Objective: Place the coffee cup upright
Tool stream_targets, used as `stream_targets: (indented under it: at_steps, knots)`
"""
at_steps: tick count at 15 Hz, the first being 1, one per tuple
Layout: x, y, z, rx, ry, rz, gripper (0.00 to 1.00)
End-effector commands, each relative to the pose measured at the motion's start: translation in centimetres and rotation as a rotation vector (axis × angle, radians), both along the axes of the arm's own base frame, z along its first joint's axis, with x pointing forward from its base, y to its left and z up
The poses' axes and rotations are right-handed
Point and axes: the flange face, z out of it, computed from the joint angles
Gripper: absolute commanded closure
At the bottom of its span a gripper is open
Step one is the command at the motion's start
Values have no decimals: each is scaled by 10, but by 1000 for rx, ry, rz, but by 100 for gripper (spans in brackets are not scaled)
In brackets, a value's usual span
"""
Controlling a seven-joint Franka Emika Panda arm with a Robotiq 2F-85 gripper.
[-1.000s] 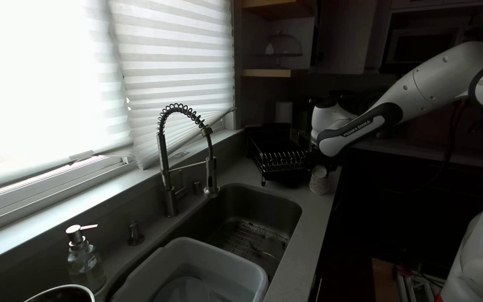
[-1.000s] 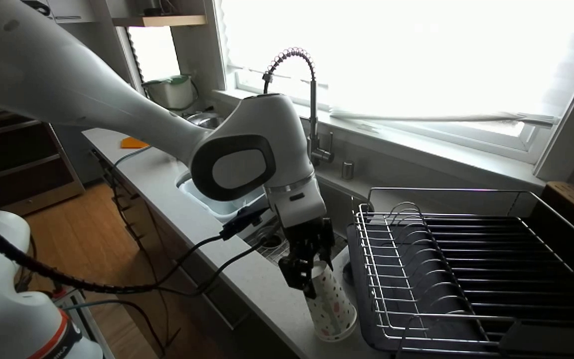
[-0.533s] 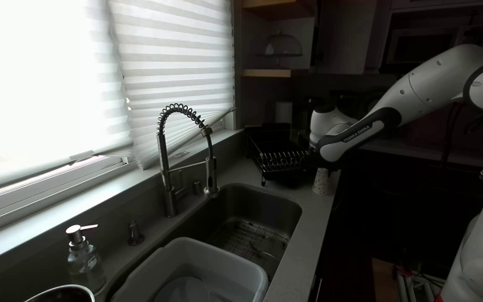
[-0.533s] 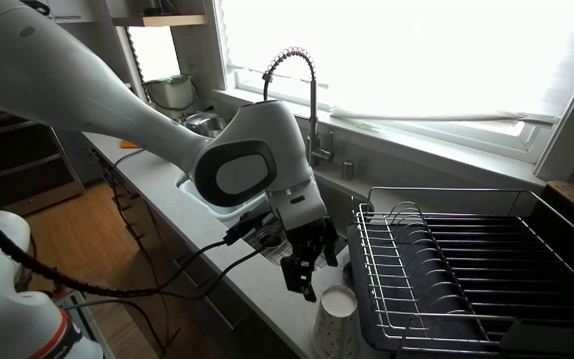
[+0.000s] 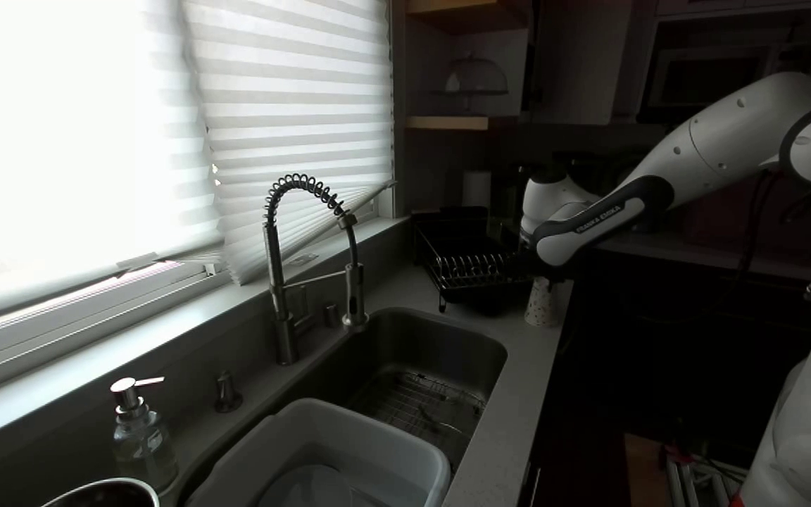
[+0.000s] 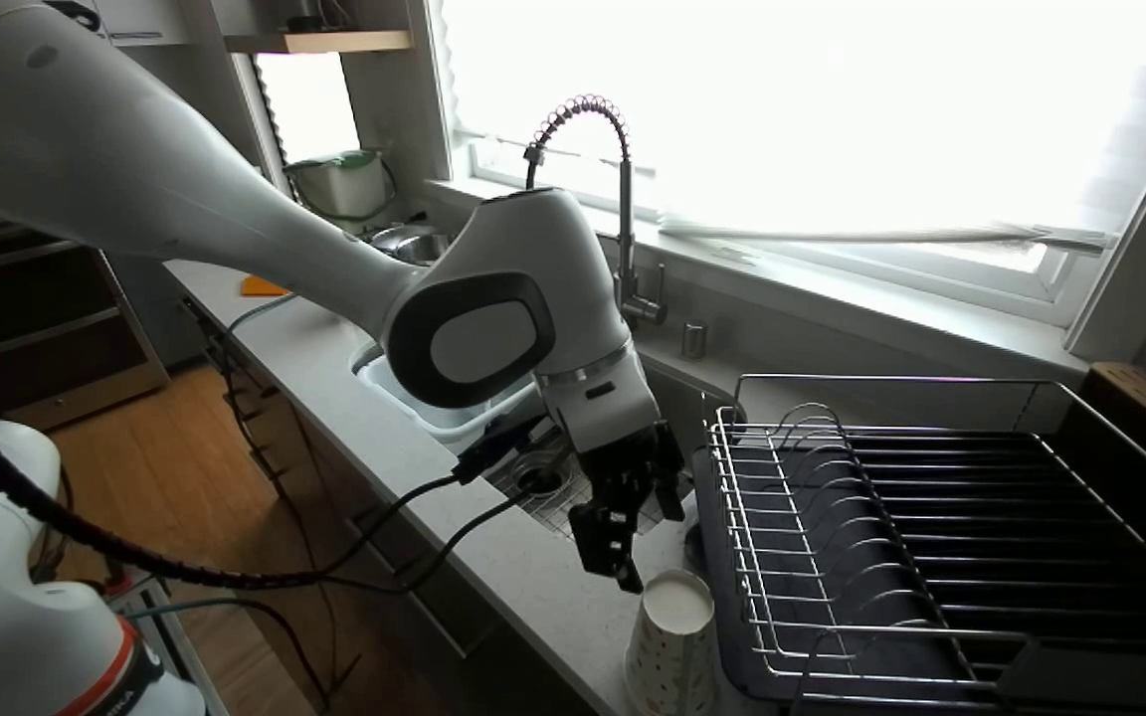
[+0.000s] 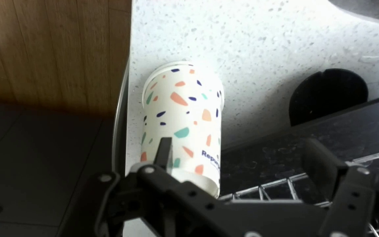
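A white tapered cup (image 6: pixel 672 661) printed with coloured flecks is seen standing mouth-down on a pale speckled bench (image 7: pixel 242 42), just beside a black dish rack (image 6: pixel 767 557) with silver wires; the black two-fingered tool (image 7: pixel 243 154) is poised at the cup's narrow upper end, fingers (image 7: pixel 327 168) spread well apart; a pale plastic tub (image 5: pixel 370 443) is set in a stainless-steel sink (image 5: pixel 441 338) nearby.

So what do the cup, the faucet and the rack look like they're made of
The cup is probably smooth paper, judging by its rolled lip and printed flecks. The faucet looks like satin steel, from its soft grey highlights. The rack seems to be shiny metal wire: thin rods, bright glints. Plated or coated, I can't tell.
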Motion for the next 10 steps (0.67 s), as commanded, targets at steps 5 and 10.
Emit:
stream_targets:
  at_steps: [5, 10]
  knots:
    - [-12, -17, 38, 117, -8, -11, 0]
    - [-30, -42, 47, 189, 28, 3, 0]
